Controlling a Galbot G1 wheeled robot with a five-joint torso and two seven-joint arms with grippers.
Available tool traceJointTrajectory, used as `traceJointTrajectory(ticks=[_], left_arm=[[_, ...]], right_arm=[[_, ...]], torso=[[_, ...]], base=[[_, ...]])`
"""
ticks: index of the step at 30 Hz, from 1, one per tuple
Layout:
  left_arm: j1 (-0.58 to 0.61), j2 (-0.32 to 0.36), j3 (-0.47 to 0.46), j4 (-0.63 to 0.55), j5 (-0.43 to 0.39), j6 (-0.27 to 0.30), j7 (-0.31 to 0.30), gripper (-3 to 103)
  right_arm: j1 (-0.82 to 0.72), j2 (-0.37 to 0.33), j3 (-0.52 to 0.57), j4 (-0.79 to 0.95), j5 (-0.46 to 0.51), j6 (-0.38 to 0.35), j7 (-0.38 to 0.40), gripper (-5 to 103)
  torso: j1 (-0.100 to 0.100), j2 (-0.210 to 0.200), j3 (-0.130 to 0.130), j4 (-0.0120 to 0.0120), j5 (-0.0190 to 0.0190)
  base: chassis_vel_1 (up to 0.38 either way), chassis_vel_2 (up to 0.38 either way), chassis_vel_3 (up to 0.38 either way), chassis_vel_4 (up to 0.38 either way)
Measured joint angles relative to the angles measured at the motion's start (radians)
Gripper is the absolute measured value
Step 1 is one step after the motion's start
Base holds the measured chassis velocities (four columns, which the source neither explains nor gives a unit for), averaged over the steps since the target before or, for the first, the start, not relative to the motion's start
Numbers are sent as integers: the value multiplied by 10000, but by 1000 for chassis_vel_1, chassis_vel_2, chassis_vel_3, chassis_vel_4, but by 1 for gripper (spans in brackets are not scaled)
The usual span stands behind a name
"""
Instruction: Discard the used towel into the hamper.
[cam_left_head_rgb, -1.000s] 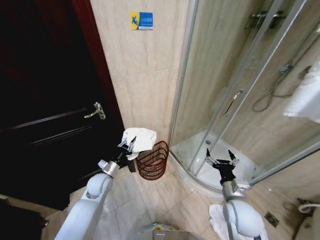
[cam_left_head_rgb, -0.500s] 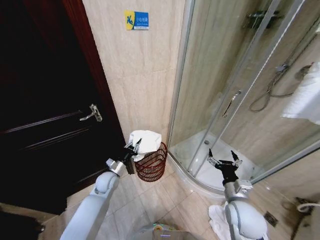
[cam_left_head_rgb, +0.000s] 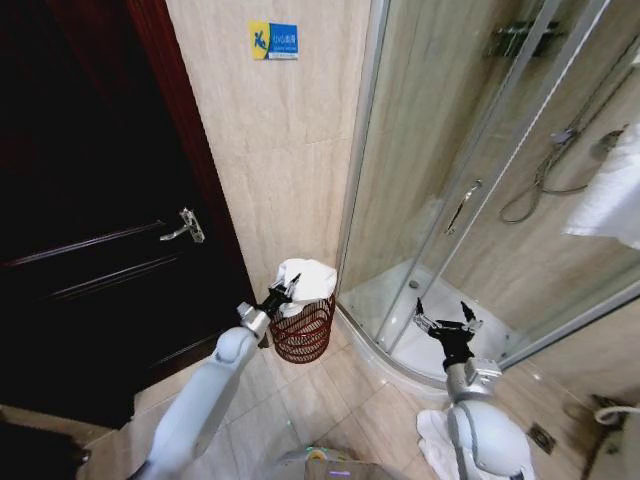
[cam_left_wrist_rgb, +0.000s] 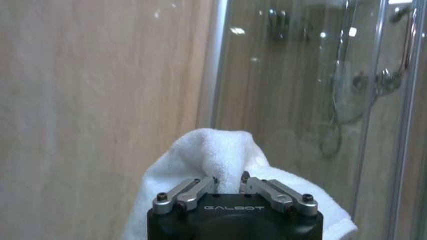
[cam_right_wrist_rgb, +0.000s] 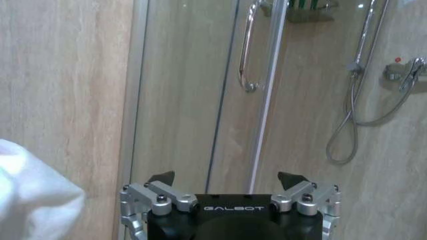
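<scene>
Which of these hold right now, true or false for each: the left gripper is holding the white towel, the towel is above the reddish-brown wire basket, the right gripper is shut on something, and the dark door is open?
1. The left gripper grips the white cloth towel. True.
2. The towel sits over the round reddish-brown open-weave wire hamper. True; it is held at the rim, not let go.
3. The right gripper is shut on something. False; its fingers are spread and hold nothing, near the glass shower enclosure.
4. The dark wooden door stands open. False; it is closed.

Tiled floor (cam_left_head_rgb: 330, 395): hamper (cam_left_head_rgb: 302, 328) by wall; possibly white cloth (cam_left_head_rgb: 432, 428) near shower.
</scene>
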Motion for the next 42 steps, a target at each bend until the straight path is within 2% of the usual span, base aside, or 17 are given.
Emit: traceJointTrajectory(ticks=[6, 9, 12, 17, 19, 22, 28, 34, 37, 42], left_arm=[[-619, -262, 328, 1077, 290, -180, -391, 10], [-573, -263, -24, 1274, 749, -149, -890, 10], [-405, -139, -289, 1289, 1120, 89, -1039, 10], [-352, -23, -311, 1787, 1189, 169, -923, 10], [-444, -61, -192, 2042, 1055, 42, -809, 10], [-926, -302, 222, 3013, 792, -478, -449, 10], [-1562, -703, 670, 4105, 774, -826, -348, 10], [-2219, -1081, 1055, 5354, 1177, -973, -938, 10], [-2367, -1175, 1144, 5584, 1277, -968, -1079, 10], [-2587, -1320, 1330, 5935, 1571, -692, -1396, 7]], right_arm=[[33, -40, 61, -194, 110, 210, 42, 100], [50, -37, 82, -229, 106, 198, -11, 100], [66, -17, 52, -278, 75, 183, -18, 100], [137, 0, -64, -390, -36, 185, -31, 100], [150, 1, -88, -392, -72, 182, -34, 100], [106, 3, -90, -329, -108, 114, -55, 100], [-34, -21, 41, -214, -84, 93, -1, 100], [-147, -2, 68, -156, -72, 99, 110, 100], [-160, 4, 60, -151, -87, 108, 115, 100], [-138, -3, 22, -140, -110, 121, 125, 100]], torso=[[0, 0, 0, -1, 0], [0, 0, -1, 0, -1], [0, 0, -1, 3, -1], [-1, 0, -1, 6, -1], [0, 0, -1, 6, -1], [0, -1, 0, 0, -2], [0, -1, 0, -2, -2], [0, 0, -1, 2, 0], [0, 0, 0, 2, 1], [0, 0, -1, 0, 0]], base=[[0, 0, 0, 0], [0, 0, 0, 0], [0, 0, 0, 0], [0, 0, 0, 0], [0, 0, 0, 0], [0, 0, 0, 0], [0, 0, 0, 0], [0, 0, 0, 0], [0, 0, 0, 0], [0, 0, 0, 0]])
